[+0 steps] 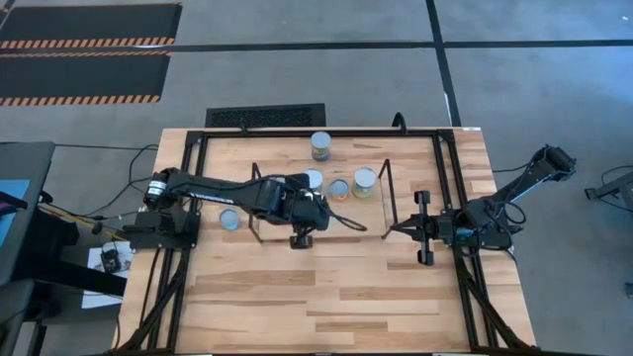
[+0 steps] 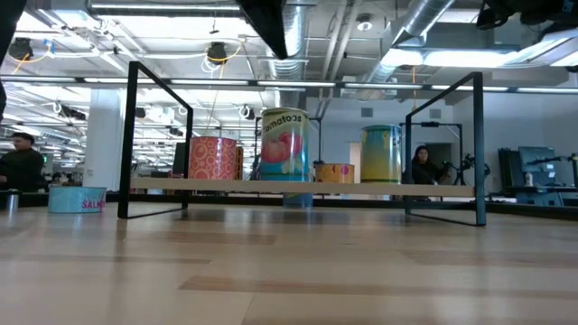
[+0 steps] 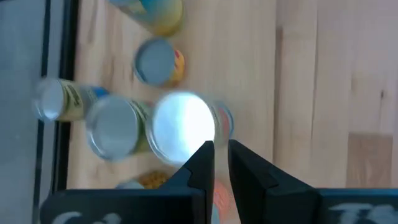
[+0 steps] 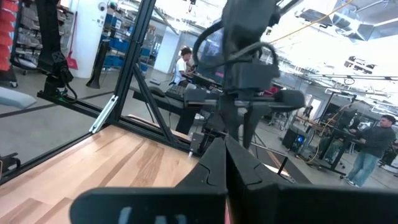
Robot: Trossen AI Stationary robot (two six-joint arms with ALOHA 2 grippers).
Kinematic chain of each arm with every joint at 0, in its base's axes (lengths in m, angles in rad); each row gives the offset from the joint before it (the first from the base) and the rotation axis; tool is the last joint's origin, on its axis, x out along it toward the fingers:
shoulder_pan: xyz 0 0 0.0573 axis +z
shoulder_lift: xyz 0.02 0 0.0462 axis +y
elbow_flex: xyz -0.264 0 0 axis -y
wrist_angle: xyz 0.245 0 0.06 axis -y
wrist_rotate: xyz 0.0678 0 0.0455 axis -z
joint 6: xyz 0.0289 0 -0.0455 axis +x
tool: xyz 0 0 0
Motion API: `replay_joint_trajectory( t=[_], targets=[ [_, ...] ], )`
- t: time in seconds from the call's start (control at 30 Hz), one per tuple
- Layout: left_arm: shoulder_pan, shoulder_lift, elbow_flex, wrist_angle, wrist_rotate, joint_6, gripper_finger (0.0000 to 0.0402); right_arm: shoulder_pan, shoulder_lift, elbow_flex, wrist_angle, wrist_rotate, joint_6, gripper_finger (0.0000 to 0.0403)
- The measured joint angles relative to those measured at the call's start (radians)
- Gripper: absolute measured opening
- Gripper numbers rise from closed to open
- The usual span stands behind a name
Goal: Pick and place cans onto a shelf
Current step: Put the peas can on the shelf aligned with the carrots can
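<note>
The light-wood shelf (image 1: 267, 203) with black wire ends stands mid-table. Six cans stand on it (image 1: 314, 179) (image 1: 339, 189) (image 1: 365, 181). In the low view a tomato can (image 2: 284, 144), an orange patterned can (image 2: 214, 157) and a green can (image 2: 381, 153) stand on the shelf board (image 2: 433, 190). One can (image 1: 320, 145) stands on the table beyond the shelf. A low blue can (image 1: 229, 219) stands left of it. My left gripper (image 1: 300, 237) hangs over the shelf's near edge, empty, its fingers (image 3: 202, 163) almost together, above a silvery can top (image 3: 183, 127). My right gripper (image 1: 423, 228) waits shut, right of the shelf.
A black frame (image 1: 447, 178) runs around the tabletop. The shelf's wire uprights (image 2: 131, 135) (image 2: 479, 144) stand at both ends. Bare wood (image 1: 326, 297) lies between the shelf and the near edge. People show in the room behind (image 2: 18, 167).
</note>
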Motion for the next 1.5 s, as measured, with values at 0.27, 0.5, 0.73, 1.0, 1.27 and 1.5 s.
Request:
replay_joint_trajectory(
  t=[0.27,0.5,0.73,1.0,1.27,1.5],
  targets=[
    [-0.104,-0.111,-0.128,0.050,-0.045,-0.076,0.0004,0.038,0.000,0.000,-0.006,0.002,-0.008,0.0008],
    [-0.177,-0.363,-0.375,0.339,-0.043,-0.081,0.0000,0.059,0.000,0.000,0.006,0.002,-0.049,0.0008],
    [-0.110,-0.648,-0.674,0.658,-0.046,0.037,0.0000,0.029,0.000,0.000,0.016,0.002,-0.048,0.0008],
    [0.231,-0.872,-0.930,0.939,0.286,0.221,0.0000,-0.056,0.000,0.000,0.064,0.002,-0.033,0.0008],
    [0.632,-0.897,-1.072,1.132,0.692,0.336,0.0000,-0.305,0.002,0.033,0.062,0.001,0.039,0.0005],
    [0.862,-0.893,-1.175,1.288,0.901,0.334,0.0000,-0.559,0.056,0.257,-0.239,-0.140,0.087,0.0004]
  ],
)
